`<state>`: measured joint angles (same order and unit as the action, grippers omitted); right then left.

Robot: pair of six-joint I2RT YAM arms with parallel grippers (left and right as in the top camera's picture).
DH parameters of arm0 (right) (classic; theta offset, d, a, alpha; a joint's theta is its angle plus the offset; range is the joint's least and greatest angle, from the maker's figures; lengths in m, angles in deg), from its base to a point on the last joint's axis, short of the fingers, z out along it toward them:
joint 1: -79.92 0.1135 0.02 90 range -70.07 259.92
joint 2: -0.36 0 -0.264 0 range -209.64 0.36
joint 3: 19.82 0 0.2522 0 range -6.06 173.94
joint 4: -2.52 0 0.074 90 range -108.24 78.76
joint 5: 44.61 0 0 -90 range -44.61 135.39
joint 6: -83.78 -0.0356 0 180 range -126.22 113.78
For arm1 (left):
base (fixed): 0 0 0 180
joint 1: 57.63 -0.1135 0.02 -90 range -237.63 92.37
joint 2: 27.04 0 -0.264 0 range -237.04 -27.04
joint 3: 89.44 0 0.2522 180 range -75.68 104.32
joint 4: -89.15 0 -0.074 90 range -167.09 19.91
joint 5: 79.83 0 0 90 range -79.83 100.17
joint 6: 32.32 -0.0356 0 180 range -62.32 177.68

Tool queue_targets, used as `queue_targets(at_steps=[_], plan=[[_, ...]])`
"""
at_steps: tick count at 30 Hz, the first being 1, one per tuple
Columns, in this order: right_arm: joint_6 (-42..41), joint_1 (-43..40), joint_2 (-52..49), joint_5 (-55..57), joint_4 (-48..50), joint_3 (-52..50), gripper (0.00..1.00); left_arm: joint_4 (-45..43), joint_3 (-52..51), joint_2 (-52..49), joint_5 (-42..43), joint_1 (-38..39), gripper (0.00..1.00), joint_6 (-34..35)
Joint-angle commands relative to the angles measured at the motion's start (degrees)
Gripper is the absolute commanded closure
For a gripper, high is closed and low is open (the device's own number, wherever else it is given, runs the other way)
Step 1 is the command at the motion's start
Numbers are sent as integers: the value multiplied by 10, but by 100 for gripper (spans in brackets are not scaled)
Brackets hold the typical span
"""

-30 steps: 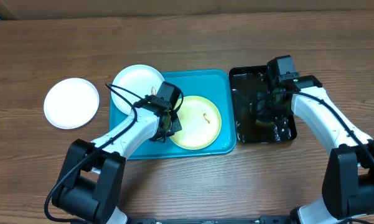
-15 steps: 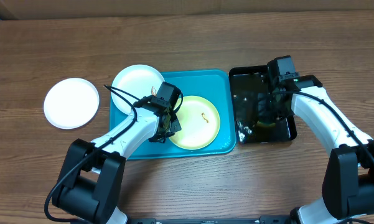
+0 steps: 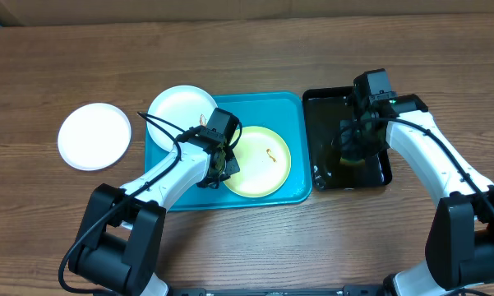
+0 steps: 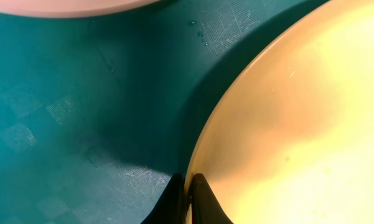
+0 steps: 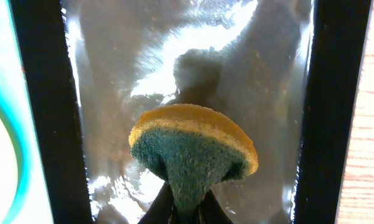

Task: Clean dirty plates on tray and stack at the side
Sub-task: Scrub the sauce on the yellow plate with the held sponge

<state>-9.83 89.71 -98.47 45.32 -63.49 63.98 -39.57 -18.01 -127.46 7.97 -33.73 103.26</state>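
Note:
The turquoise tray (image 3: 279, 103) holds a pale yellow-green plate (image 3: 263, 168) with an orange-brown smear (image 3: 271, 154), and a white plate (image 3: 177, 111) lies over its left rim. Another white plate (image 3: 94, 136) lies on the table at the left. My left gripper (image 4: 188, 186) is shut on the yellow-green plate's (image 4: 299, 124) left rim, above the tray floor (image 4: 81, 93). My right gripper (image 5: 185, 208) is shut on a green and yellow sponge (image 5: 193, 149) and holds it over the black tray (image 5: 37, 93), which has water in it. In the overhead view the right gripper (image 3: 357, 140) is over the black tray (image 3: 322, 103).
The glossy black tray stands right of the turquoise tray, nearly touching it. Wooden table surrounds both. A cardboard edge runs along the back of the table (image 3: 230, 8).
The water and reflections in the black tray have shifted and the sponge sits slightly differently there. The left arm and the plates have not moved.

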Motion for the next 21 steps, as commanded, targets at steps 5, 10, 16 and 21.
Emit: queue_targets(at_steps=[5,10,16,21], plan=[[9,4,21,-94,-16,56,96,3,-5,-5,-14,-2,96,7],[9,48,21,-150,-8,88,96,2,-5,-5,-14,-2,96,7],[-9,143,7,-94,19,87,96,2,-5,-5,-14,-2,96,7],[-36,221,-26,25,52,75,96,4,-5,-5,-14,-2,96,7]])
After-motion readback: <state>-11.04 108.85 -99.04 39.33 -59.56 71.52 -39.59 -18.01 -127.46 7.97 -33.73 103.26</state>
